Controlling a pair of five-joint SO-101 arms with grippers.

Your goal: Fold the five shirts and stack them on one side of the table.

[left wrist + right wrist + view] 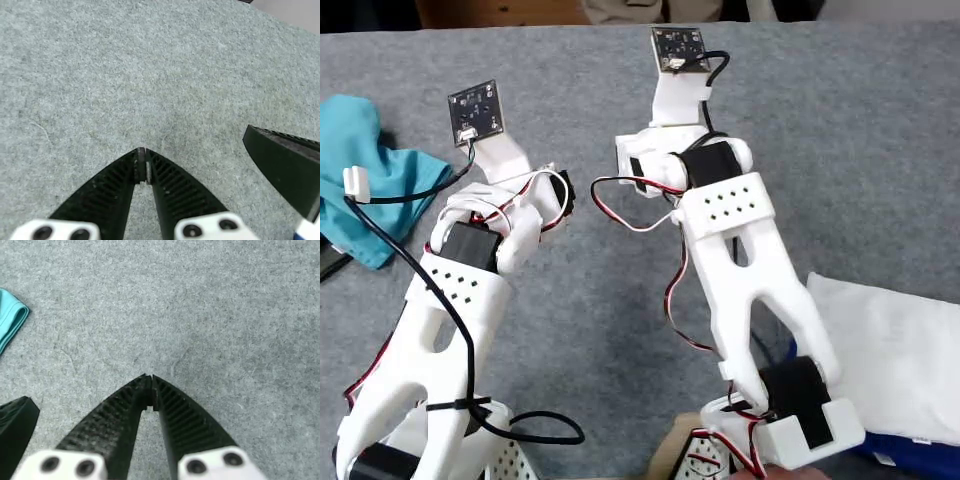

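My left gripper and right gripper are both closed and empty, over the grey felt tabletop. A crumpled teal shirt lies at the tabletop's left edge, a folded white shirt at its right.

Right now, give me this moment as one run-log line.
left claw: shut, empty, over grey felt table | right claw: shut, empty | crumpled teal shirt: left edge | folded white shirt: right side, atop blue item

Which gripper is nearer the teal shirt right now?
Left. The left gripper is shut over the grey table just beside the teal shirt, not touching it. The right gripper, also shut, sits farther off, beyond the left one.
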